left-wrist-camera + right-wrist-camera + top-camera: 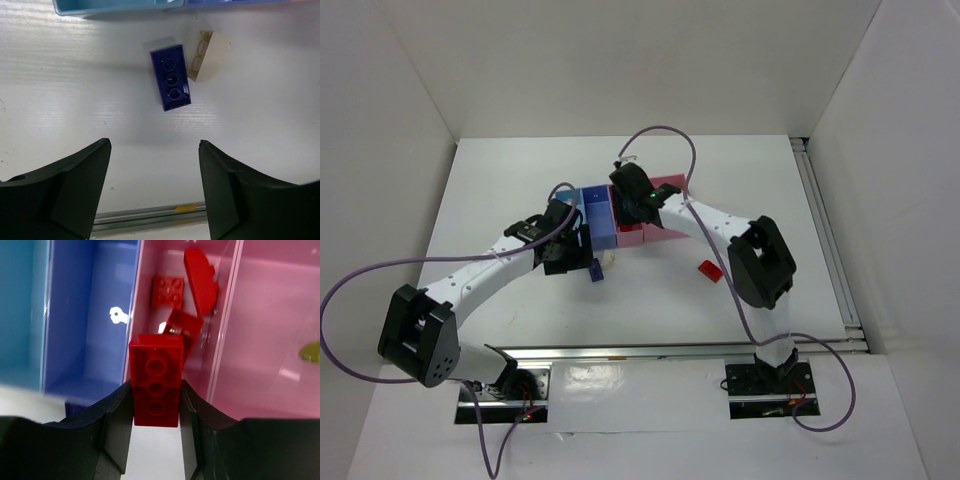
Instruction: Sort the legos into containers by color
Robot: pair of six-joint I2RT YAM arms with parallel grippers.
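My right gripper (156, 407) is opening to release a red lego (156, 385) over the near edge of the narrow pink container (150, 270). Three red legos (168, 291) lie inside that bin. A lime green piece (311, 351) shows in the wider pink container (270, 315). The darker blue container (95, 315) and the light blue one (20, 315) sit to the left. My left gripper (154, 146) is open above the table, with a dark blue lego (171, 77) and a whitish lego (207, 56) lying ahead of its fingers.
Another red lego (710, 270) lies on the table right of the bins. The dark blue lego (597, 270) sits just in front of the bin row (602, 212). A metal rail (670, 350) runs along the table's near edge, and white walls enclose the table.
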